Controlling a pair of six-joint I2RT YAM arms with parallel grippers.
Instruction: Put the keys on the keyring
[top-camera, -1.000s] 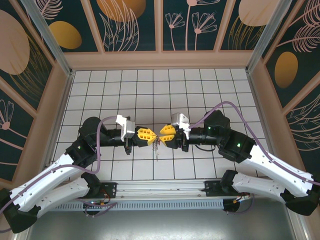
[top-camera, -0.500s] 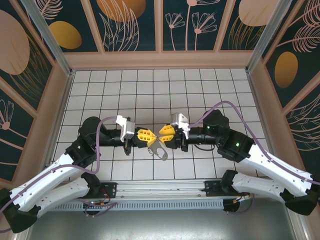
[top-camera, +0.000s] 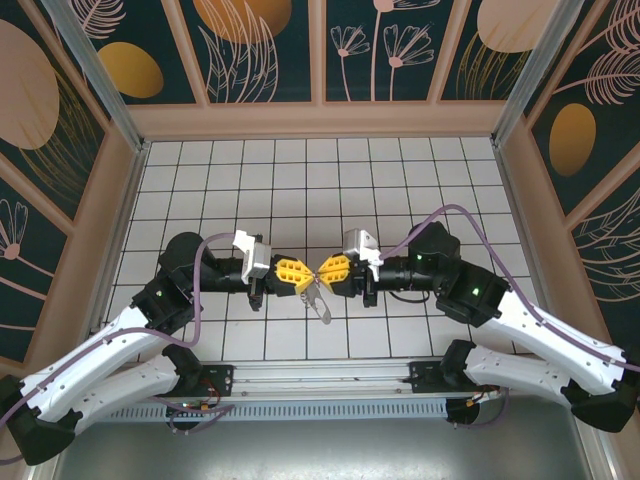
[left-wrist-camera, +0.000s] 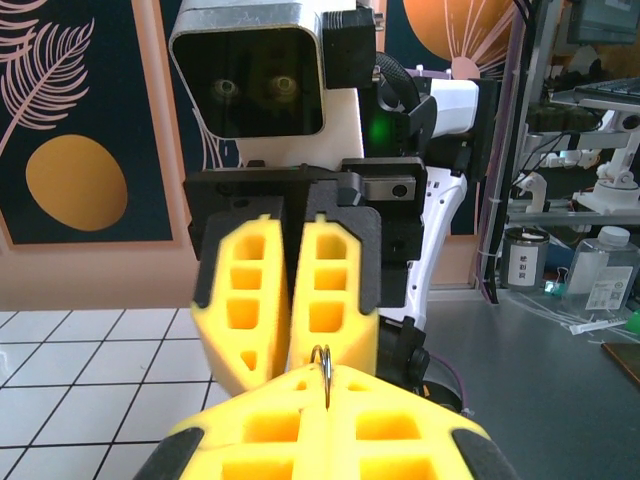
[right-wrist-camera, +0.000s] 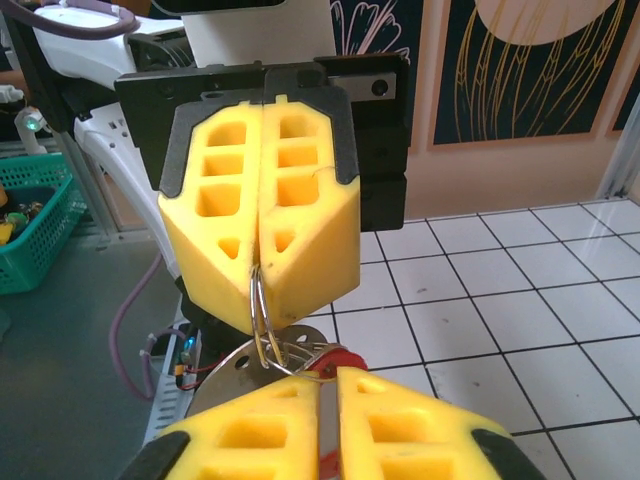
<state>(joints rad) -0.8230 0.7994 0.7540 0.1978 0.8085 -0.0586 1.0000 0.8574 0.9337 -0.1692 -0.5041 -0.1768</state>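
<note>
**Ann:** Two grippers, tip to tip, up off the table (top-camera: 400, 170). Why so close together?

**Ben:** To bring key and ring to one spot. Left gripper (top-camera: 303, 275) squeezed fully closed, pinching the thin wire of the keyring (right-wrist-camera: 260, 315). Right gripper (top-camera: 326, 272) closed down to a thin slit.

**Ann:** Anything in that slit?

**Ben:** Looks like part of the key (right-wrist-camera: 240, 375), up by its red tag (right-wrist-camera: 340, 358). A bit of grey and red down between the yellow fingers (right-wrist-camera: 400, 430). Hard to be fully sure.

**Ann:** Why hold the ring like that?

**Ben:** Probably to keep the wire steady and stop the loop from swinging. Easier then to poke a key onto the wire. One arm as a holder, the other as a threader, by the look of things.

**Ann:** And where exactly, ring and key?

**Ben:** Right in the middle, between the two sets of tips, not lying on the tiles.

**Ann:** Pointing which way?

**Ben:** Ring standing up and down, with the top end tucked in the left fingers. Seen from the left wrist, edge-on, thin as a line. Key hanging below the tips, round grey part lowest. From above, long way slanting down and a little toward the right arm's side.
</note>
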